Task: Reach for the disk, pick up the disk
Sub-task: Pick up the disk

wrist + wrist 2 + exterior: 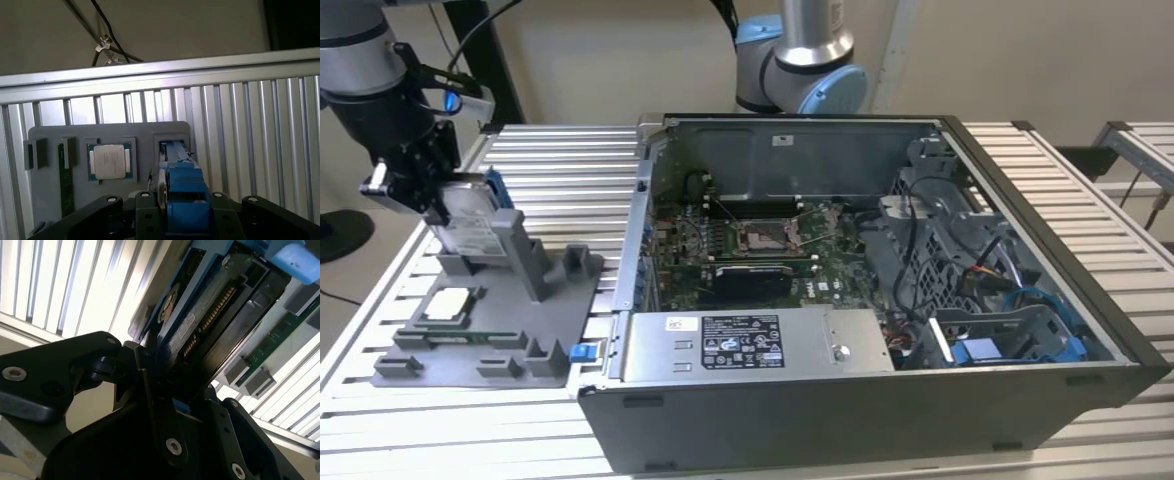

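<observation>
The disk (470, 222) stands on edge in a slot of the grey fixture tray (467, 350), its silver face and blue bracket showing at the exterior view's left. My gripper (434, 205) has come down over its top edge. In the first wrist view the blue-edged disk (182, 175) sits between the two black fingers (146, 210), which lie close against its faces. The second wrist view shows the disk (200, 315), connector side visible, clamped in the gripper (185, 390). The disk still rests in its slot.
A white-topped chip (447, 305) and a green memory stick (66, 180) lie in the same tray. An open computer case (854, 400) stands right beside the tray. Another arm's base (801, 60) rises behind the case. The slatted metal table (560, 160) carries everything.
</observation>
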You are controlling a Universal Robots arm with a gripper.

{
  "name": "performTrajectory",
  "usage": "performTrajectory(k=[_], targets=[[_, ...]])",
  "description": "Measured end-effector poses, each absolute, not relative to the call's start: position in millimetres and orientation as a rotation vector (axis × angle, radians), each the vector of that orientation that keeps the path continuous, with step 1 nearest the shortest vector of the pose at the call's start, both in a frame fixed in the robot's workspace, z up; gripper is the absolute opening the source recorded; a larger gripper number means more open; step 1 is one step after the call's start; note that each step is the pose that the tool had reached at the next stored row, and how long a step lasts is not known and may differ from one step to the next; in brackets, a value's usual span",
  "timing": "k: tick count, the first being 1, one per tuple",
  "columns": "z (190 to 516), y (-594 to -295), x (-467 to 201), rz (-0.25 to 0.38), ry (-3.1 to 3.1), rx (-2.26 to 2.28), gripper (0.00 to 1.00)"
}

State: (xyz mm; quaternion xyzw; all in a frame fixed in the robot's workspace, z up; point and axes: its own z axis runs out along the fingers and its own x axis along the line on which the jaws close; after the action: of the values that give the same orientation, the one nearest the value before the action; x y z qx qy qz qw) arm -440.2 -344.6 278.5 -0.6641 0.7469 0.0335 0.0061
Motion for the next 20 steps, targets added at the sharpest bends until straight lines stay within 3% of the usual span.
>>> performTrajectory(k=[20], targets=[[311.2, -344.6, -440.2, 0.105, 2.337, -2.078, 0.00]])
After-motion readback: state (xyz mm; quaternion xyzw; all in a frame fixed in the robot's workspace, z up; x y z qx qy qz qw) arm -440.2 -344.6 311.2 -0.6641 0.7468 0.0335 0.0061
